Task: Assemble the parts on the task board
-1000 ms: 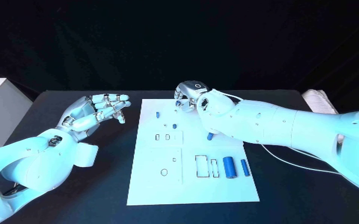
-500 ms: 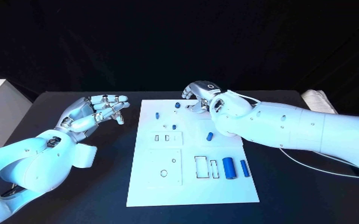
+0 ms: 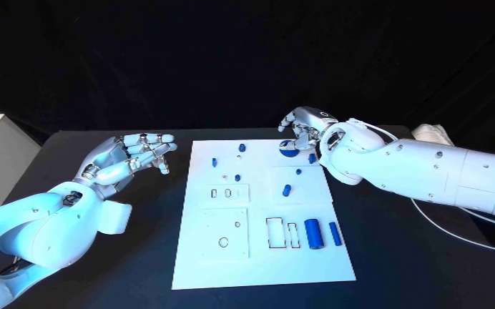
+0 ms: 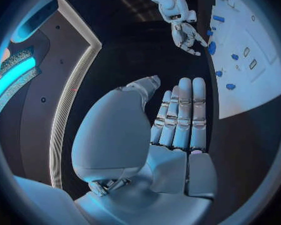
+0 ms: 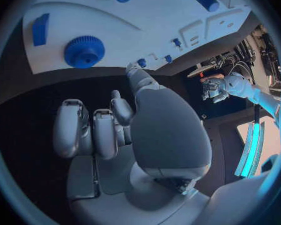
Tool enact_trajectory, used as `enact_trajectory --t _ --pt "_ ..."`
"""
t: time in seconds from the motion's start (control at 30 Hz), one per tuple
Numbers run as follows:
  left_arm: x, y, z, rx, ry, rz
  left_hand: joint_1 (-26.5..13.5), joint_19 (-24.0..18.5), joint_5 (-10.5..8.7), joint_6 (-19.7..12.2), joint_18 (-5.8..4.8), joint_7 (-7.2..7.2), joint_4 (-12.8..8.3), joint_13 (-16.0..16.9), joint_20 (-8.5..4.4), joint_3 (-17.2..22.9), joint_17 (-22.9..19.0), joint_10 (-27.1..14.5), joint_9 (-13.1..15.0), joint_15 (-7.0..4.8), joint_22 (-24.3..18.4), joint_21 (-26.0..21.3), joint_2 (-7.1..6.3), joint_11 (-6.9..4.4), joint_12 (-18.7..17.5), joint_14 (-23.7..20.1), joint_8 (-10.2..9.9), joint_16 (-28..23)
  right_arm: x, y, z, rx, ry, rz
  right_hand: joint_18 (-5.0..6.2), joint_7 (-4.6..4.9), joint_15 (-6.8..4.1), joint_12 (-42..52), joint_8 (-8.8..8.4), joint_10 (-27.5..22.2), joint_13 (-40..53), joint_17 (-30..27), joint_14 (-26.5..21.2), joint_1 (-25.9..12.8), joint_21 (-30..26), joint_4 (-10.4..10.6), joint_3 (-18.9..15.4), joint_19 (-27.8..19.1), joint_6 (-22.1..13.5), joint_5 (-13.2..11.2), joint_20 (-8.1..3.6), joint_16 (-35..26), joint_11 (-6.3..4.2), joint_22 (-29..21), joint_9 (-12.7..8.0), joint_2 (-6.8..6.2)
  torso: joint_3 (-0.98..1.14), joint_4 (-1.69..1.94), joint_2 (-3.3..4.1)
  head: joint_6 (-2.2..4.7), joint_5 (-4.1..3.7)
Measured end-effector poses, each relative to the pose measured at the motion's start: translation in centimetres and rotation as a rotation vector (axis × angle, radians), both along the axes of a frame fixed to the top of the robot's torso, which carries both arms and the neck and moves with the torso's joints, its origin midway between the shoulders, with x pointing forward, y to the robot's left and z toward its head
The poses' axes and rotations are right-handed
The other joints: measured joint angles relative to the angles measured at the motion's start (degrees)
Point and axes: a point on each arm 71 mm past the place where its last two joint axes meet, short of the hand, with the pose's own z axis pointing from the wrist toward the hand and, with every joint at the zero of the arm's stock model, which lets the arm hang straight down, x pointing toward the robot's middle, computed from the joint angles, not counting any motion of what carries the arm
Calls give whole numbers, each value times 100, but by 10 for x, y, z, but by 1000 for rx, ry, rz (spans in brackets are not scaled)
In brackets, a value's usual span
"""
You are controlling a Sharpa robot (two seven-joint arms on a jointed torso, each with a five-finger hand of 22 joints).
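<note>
The white task board (image 3: 258, 252) lies in the middle of the table. A blue gear (image 3: 290, 149) sits at its far right corner, also seen in the right wrist view (image 5: 84, 51) beside a blue block (image 5: 40, 29). Small blue pegs (image 3: 214, 161) dot the far half, and two blue cylinders (image 3: 312, 234) lie near the right edge. My right hand (image 3: 305, 126) hovers just beyond the gear, holding nothing, thumb apart from the bent fingers (image 5: 84, 130). My left hand (image 3: 129, 155) floats left of the board, fingers partly bent, empty.
Recessed slots (image 3: 277, 232) and small holes (image 3: 224, 241) mark the near half of the board. A pale object (image 3: 433, 134) sits at the table's far right, and a cable (image 3: 454, 227) trails under my right arm.
My right hand has moved right and back from over the board's far middle to its far right corner, uncovering the blue gear. The left hand has stayed put.
</note>
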Motion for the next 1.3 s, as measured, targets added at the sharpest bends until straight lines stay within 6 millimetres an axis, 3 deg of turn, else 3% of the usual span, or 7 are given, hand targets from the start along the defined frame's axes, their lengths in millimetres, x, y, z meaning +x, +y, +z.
enact_trajectory --t 0.1,0.2,0.3,0.6,1.1,1.2,1.3 --pt "0 0 0 0 0 0 0 0 0 0 0 0 0 0 0 0 0 0 0 0 2 0 0 0 0 0 0 0 3 -8 -2 5 31 -20 -89 41 70 870 75 252 206 71 -13 114 394 222 -222 30 -41 44 31 267 54 132 33 -3 2 4 2 0 -16" --pt "1 0 0 0 0 1 0 0 0 0 0 0 0 0 0 0 0 0 0 0 2 0 0 0 0 0 0 0 5 -12 -4 6 60 -31 -89 66 85 1139 93 272 214 73 2 150 610 357 -355 51 -67 67 52 375 73 137 50 15 -2 12 3 -12 -24" --pt "1 0 -1 1 1 1 0 0 0 0 0 0 0 0 0 0 -1 0 0 0 2 0 0 0 0 0 0 0 8 -14 -6 6 83 -37 -183 92 111 1303 116 273 214 73 -13 203 792 464 -399 27 -92 67 75 426 75 137 58 8 -4 17 7 -23 -26" --pt "2 0 -1 1 1 0 0 0 0 0 0 0 0 0 0 0 -1 0 -1 0 1 0 0 0 0 0 0 0 14 -18 -10 0 128 -56 -183 93 111 1359 160 277 214 72 -13 233 926 541 -413 27 -93 113 74 449 79 137 69 39 -16 31 7 -63 -32" --pt "2 1 -1 2 2 0 0 0 0 0 0 0 0 0 0 0 -1 0 -1 0 0 0 0 0 0 0 0 0 17 -26 -15 -14 166 -81 -182 92 110 1382 205 280 213 71 -13 285 1005 596 -389 48 -93 147 94 448 83 135 81 91 -17 24 1 -88 -29" --pt "2 1 -1 2 2 0 0 0 0 0 0 0 0 0 0 0 -1 0 -1 0 0 -1 0 0 0 0 0 0 17 -27 -17 -17 175 -85 -267 92 110 1382 205 280 212 71 -13 286 1025 612 -373 48 -93 177 94 448 83 135 86 92 -16 23 1 -91 -29" --pt "3 1 -1 2 3 0 0 0 0 0 0 0 0 0 0 0 -2 0 -2 0 0 -1 0 0 0 0 0 0 18 -28 -18 -19 181 -88 -271 93 110 1382 205 280 212 71 -13 308 1025 612 -373 48 -93 178 94 448 83 135 86 114 -16 24 1 -93 -34"
